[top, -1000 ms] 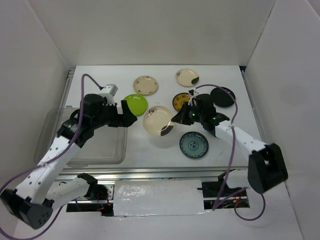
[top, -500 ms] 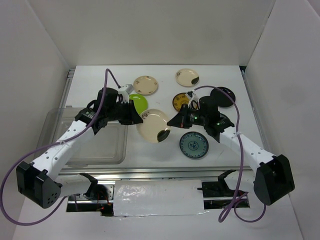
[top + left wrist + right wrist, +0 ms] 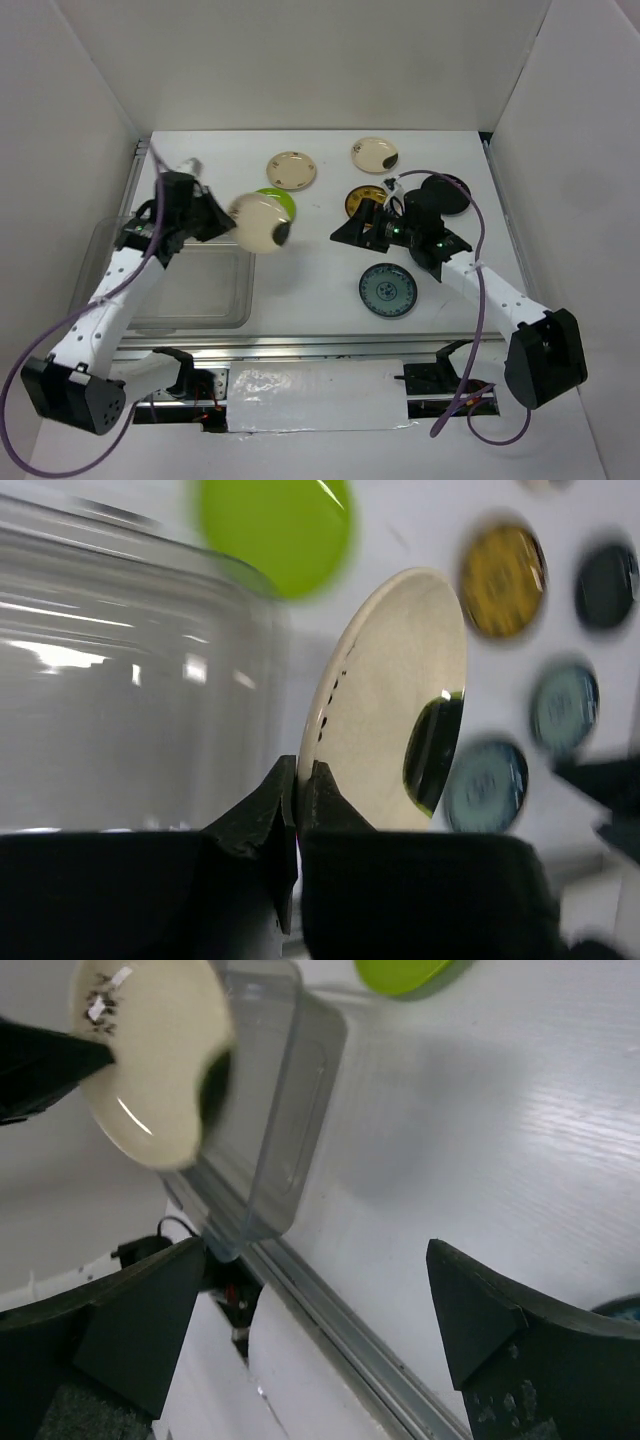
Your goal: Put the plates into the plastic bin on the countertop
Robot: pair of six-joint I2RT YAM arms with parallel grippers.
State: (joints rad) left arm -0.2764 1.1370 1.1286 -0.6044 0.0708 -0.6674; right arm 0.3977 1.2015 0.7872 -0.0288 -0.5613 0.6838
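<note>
Overhead view down onto countertop (image 3: 310, 290); close wrist views, cream plate (image 3: 390, 680) in both

The bin (image 3: 170, 290) lies on the counter (image 3: 300, 290) at the frame's left. Just right of its upper right corner the held plate (image 3: 258, 222) hangs tilted in the left fingers (image 3: 262, 815), overlapping the half-hidden plate (image 3: 283, 200). Behind lie the upper-centre plate (image 3: 291, 170) and upper-right plate (image 3: 374, 154). Right of centre lie the middle plate (image 3: 358, 197) and far-right plate (image 3: 455, 190), the lower plate (image 3: 388, 290) before them.

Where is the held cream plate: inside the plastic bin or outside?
Outside. The left pincer grips the cream plate by its rim, raised beside the plastic bin.
</note>
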